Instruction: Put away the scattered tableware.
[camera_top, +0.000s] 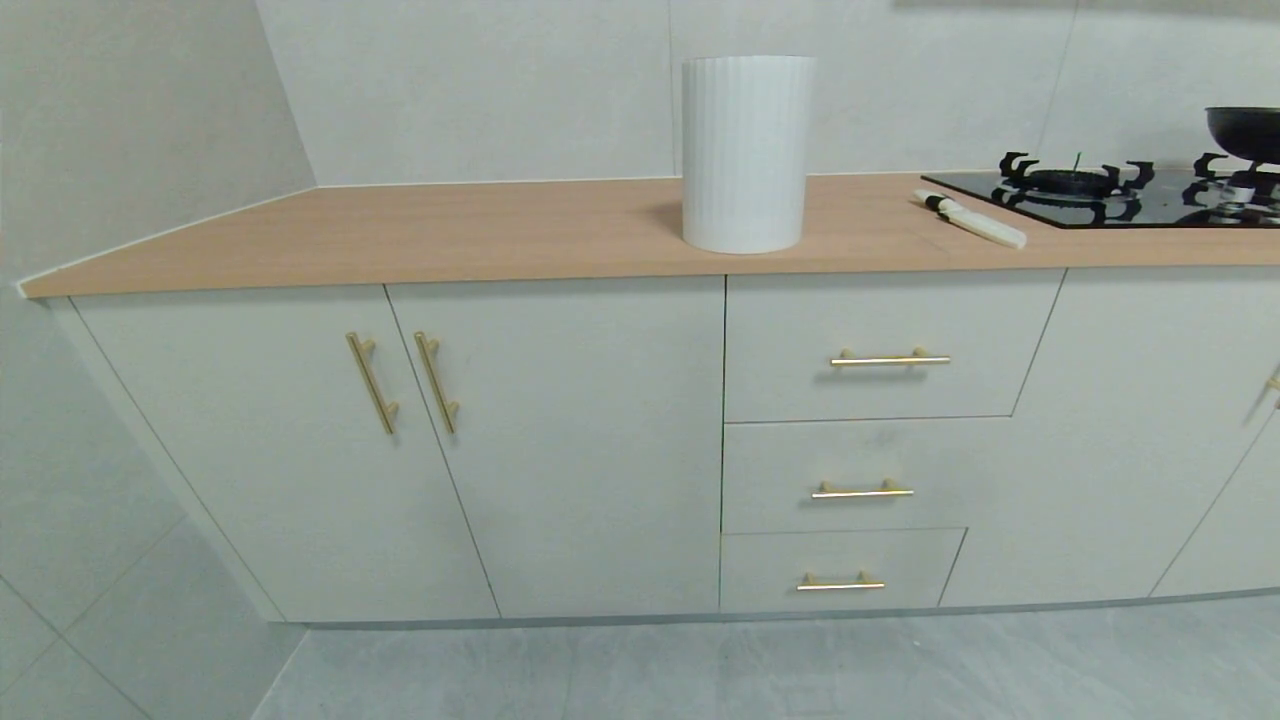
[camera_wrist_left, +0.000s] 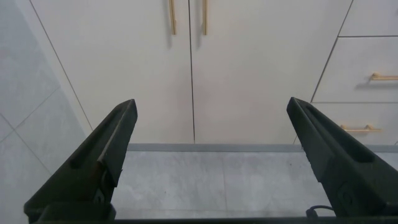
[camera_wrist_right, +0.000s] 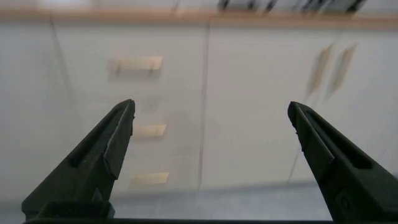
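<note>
A white knife with a black band lies on the wooden counter, just left of the black hob. A tall white ribbed container stands on the counter to the knife's left. My left gripper is open and holds nothing; it hangs low before the cabinet doors, above the floor. My right gripper is open too with nothing in it, facing the drawer fronts below the counter.
Three drawers with gold handles stack under the container. Two cabinet doors with gold handles are to their left. A black pan sits on the hob at far right. The wall closes off the counter's left end.
</note>
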